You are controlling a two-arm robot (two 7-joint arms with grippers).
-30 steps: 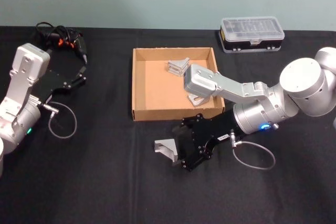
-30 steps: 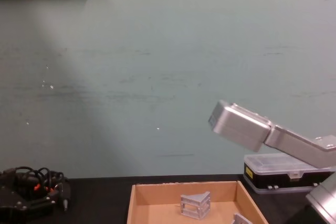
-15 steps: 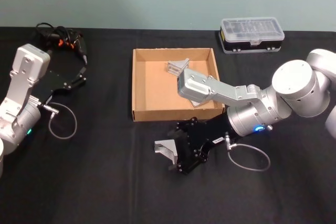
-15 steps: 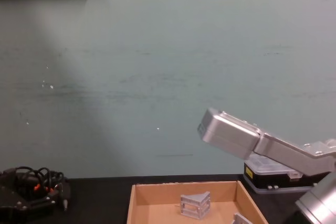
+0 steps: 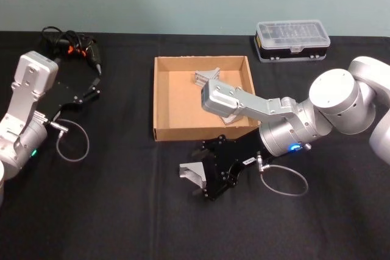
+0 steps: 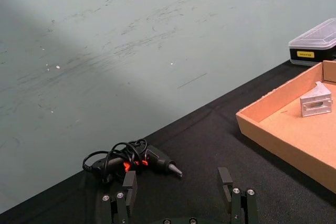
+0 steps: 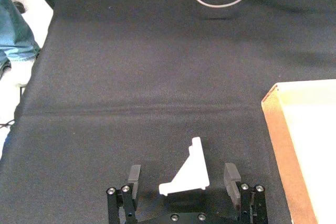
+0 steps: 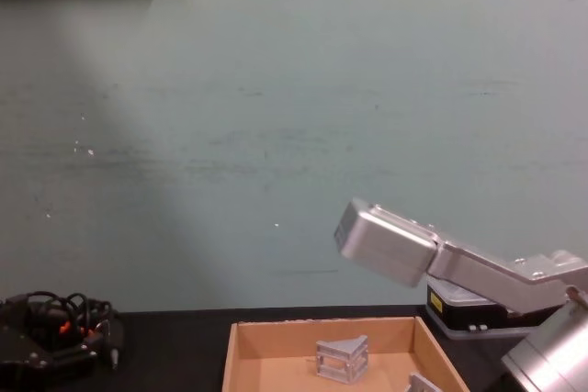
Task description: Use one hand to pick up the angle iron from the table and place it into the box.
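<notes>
One silver angle iron (image 5: 192, 174) lies on the black table (image 5: 122, 211) just in front of the cardboard box (image 5: 183, 133). My right gripper (image 5: 203, 175) is low over the table and open, one finger on each side of this angle iron (image 7: 188, 171), apart from it. In the right wrist view the fingers (image 7: 134, 177) flank the piece. Another angle iron (image 5: 206, 77) stands inside the box (image 8: 276, 341) near its back wall, also visible from the chest (image 8: 342, 358). My left gripper (image 6: 177, 183) is open and holds nothing, parked at the far left (image 5: 90, 88).
A black case with a clear lid (image 5: 292, 39) sits behind the box to the right. A corded hot glue gun lies at the back left, near the left gripper. The right arm's elbow (image 5: 220, 98) hangs over the box's right side.
The right arm swung left and its gripper slid forward, so the angle iron on the table now sits between its open fingers. The left arm stayed still.
</notes>
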